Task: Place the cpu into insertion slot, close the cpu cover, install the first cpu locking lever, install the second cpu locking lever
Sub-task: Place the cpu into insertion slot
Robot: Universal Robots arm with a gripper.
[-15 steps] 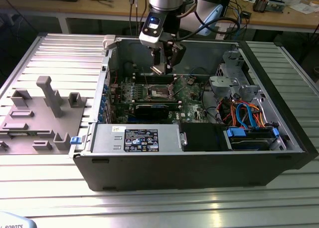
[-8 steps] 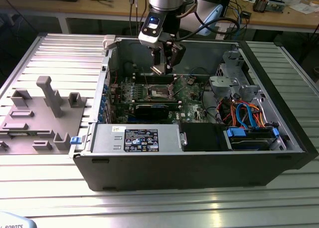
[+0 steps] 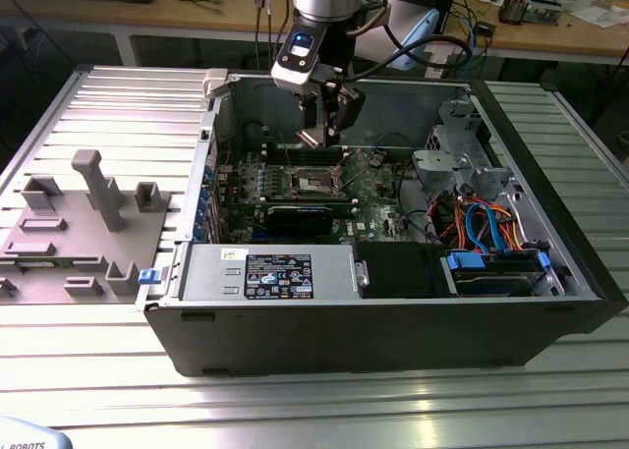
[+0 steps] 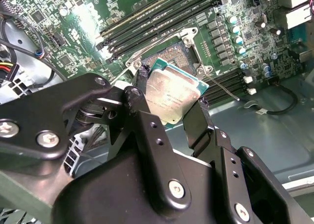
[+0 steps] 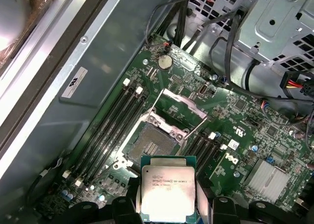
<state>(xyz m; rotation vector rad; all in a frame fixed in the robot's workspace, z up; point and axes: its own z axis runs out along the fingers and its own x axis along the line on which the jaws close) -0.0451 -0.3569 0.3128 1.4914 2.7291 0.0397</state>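
Upper centre, exterior view: gripper (image 3: 326, 133) clamped the cpu (image 5: 168, 192) by its edges above the bare socket (image 5: 149, 144), cover (image 5: 185, 104) raised for access.

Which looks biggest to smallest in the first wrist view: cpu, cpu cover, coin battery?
1-2. cpu and cpu cover: look about alike; the cpu is nearest the camera, so not ranked.
3. coin battery: clearly smallest.
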